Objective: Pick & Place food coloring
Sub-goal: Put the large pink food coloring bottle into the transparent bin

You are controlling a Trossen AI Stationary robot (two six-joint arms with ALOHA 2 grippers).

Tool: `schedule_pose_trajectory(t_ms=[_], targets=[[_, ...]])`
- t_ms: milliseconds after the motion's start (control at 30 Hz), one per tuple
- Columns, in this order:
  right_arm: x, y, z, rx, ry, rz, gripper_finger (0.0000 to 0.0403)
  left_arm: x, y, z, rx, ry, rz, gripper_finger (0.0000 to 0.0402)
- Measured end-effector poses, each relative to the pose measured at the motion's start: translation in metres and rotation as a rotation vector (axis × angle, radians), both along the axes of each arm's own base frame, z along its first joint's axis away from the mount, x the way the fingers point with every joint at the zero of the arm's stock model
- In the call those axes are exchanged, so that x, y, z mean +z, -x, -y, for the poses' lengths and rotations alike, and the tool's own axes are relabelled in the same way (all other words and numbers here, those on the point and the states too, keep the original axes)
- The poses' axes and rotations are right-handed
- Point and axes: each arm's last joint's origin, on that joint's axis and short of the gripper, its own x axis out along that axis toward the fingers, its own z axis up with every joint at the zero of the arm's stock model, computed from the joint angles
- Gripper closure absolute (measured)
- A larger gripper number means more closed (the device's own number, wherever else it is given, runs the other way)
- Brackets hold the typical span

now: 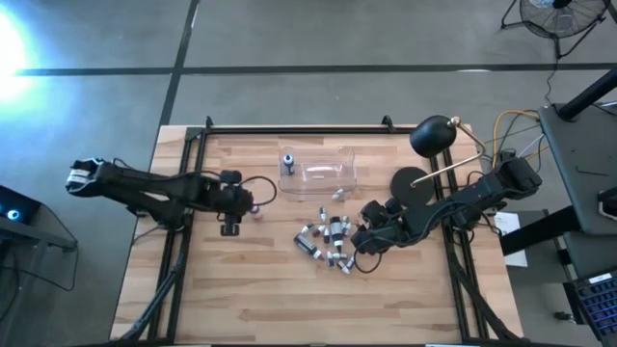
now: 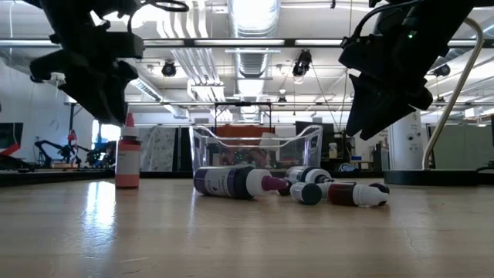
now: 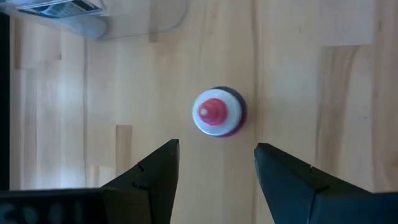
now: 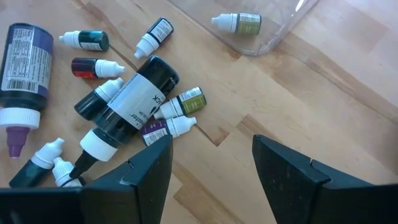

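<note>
A small red food coloring bottle with a white cap and pink tip stands upright on its base on the wooden table, left of centre. My left gripper hangs open just above it, touching nothing. Several food coloring bottles lie on their sides in a pile mid-table: a big purple one, a big black one and tiny droppers. My right gripper hovers open at the pile's right edge. One tiny bottle lies at the clear box's corner.
A clear plastic box sits at the table's far middle, with a blue-topped bottle at its left end. A black desk lamp with a round base stands at the far right. Bare wood lies toward the near edge.
</note>
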Motion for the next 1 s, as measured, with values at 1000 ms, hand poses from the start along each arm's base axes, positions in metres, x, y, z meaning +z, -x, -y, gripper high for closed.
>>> schedule_pose_trajectory(t_ms=[1000], targets=[[0.0, 0.0, 0.0, 0.015, 0.02, -0.006, 0.0188, -0.024, -0.023, -0.014, -0.003, 0.126, 0.048, 0.0226]])
